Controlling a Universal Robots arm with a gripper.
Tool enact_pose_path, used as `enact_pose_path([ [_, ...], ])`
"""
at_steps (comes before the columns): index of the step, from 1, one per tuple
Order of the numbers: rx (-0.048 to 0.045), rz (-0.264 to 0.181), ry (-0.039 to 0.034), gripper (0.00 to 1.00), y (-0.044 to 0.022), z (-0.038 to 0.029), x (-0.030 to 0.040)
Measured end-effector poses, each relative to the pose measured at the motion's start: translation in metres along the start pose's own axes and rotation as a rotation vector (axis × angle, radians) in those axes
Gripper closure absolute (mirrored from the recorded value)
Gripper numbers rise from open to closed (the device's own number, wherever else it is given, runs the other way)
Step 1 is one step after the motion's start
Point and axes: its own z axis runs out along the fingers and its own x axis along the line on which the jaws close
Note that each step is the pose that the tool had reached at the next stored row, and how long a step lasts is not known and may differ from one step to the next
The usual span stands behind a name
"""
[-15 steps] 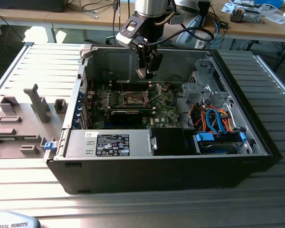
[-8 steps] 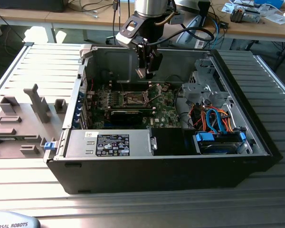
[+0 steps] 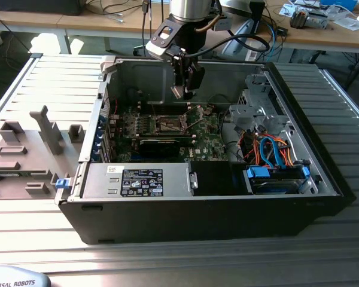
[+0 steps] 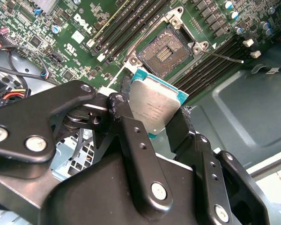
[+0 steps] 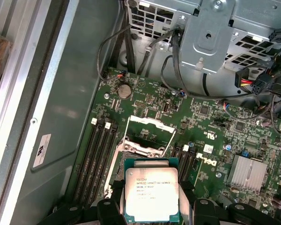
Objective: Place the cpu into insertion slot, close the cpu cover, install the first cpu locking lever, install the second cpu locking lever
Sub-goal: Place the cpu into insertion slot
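The tool (image 3: 183,89) is clenched on the cpu (image 5: 152,194) by two opposite edges, holding it above the open insertion slot (image 4: 167,49) — not seated. A tilted or offset descent could bend socket pins or snag the opened cpu cover (image 5: 147,130). Memory slots (image 4: 131,23) flank the socket closely and the case wall (image 3: 143,78) is near — open room lies overhead.

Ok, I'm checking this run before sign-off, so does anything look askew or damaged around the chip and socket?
Nothing stands out. The gripper holds the cpu by two opposite edges above the motherboard, its sides roughly in line with the socket. The socket is bare and the cpu cover stands open.
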Motion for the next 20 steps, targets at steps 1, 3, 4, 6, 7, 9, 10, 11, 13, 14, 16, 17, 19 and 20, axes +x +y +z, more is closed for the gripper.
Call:
enact_pose_path([
  [1,0.0,0.0,0.0,0.46,0.0,0.0,0.0],
  [3,0.0001,0.001,-0.0001,0.46,0.0,0.0,0.0],
  [4,0.0002,0.001,-0.0004,0.46,0.0,0.0,0.0],
  [6,0.0001,0.004,-0.0004,0.46,0.0,0.0,0.0],
  [7,0.0002,0.005,-0.0005,0.46,0.0,0.0,0.0],
  [9,0.0001,0.006,-0.0005,0.46,0.0,0.0,0.0],
  [10,0.0001,0.006,-0.0005,0.46,0.0,0.0,0.0],
  [11,0.0002,0.007,-0.0005,0.46,0.0,0.0,0.0],
  [13,0.0002,0.007,-0.0005,0.46,0.0,0.0,0.0],
  [14,0.0002,0.008,-0.0006,0.46,0.0,0.0,0.0],
  [16,0.0002,0.009,-0.0006,0.46,0.0,0.0,0.0],
  [17,0.0002,0.01,-0.0005,0.46,0.0,0.0,0.0],
  [19,0.0002,0.011,-0.0006,0.46,0.0,0.0,0.0],
  [20,0.0002,0.011,-0.0006,0.46,0.0,0.0,0.0],
])
